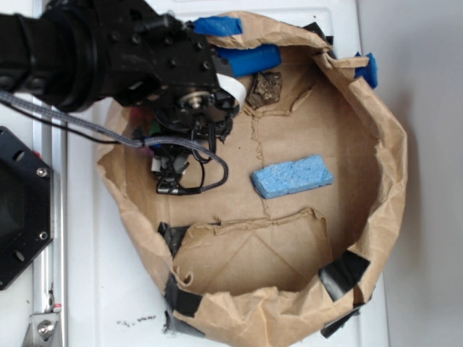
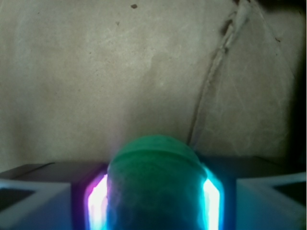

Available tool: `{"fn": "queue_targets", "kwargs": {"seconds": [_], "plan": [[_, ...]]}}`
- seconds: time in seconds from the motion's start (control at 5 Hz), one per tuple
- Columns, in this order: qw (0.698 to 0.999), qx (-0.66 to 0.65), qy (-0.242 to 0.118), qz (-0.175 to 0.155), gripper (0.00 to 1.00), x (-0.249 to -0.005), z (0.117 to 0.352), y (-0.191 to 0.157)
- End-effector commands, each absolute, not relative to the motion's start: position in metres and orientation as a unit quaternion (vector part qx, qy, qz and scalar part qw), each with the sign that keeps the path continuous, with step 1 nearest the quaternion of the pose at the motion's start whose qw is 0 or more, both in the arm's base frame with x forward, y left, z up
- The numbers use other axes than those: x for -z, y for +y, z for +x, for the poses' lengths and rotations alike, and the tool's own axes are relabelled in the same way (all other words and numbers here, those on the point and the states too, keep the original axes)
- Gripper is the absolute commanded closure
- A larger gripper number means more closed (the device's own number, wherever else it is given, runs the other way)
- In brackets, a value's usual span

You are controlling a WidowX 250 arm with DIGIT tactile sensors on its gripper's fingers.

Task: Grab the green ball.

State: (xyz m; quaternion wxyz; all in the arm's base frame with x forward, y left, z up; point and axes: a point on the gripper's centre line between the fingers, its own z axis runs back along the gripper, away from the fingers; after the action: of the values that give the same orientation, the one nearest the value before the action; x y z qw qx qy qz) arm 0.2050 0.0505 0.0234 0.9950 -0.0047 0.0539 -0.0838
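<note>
While reaching down into paper nest | claw (image 2: 154,201) clamped around green ball (image 2: 154,177)

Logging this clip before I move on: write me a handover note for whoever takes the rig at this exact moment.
Tool: the wrist view shows the green ball sitting between its two glowing fingers, both pressed against its sides, so the tool looks shut on it.
Position: the arm is over the left part of the brown paper bag lining the workspace. The overhead view hides the ball under the arm.
Other items: the blue sponge lies apart, near the middle of the paper.
Done: the ball appears gripped.
Left: lift to confirm the hold; whether the ball is off the paper cannot be told.
</note>
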Motion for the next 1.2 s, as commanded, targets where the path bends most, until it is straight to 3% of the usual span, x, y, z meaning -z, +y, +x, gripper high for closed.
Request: {"fn": "queue_targets", "kwargs": {"seconds": [0.0, 0.2, 0.4, 0.6, 0.8, 1.0], "plan": [[0.997, 0.079, 0.006, -0.005, 1.00, -0.055, 0.213, 0.042], [0.996, 0.057, -0.059, 0.027, 1.00, -0.105, 0.234, 0.032], [0.994, 0.034, -0.097, 0.033, 1.00, -0.144, 0.245, 0.028], [0.992, 0.022, -0.121, 0.005, 1.00, -0.177, 0.254, 0.023], [0.990, 0.000, -0.140, -0.022, 1.00, -0.194, 0.258, 0.021], [0.991, -0.001, -0.132, -0.035, 1.00, -0.197, 0.259, 0.021]]}}
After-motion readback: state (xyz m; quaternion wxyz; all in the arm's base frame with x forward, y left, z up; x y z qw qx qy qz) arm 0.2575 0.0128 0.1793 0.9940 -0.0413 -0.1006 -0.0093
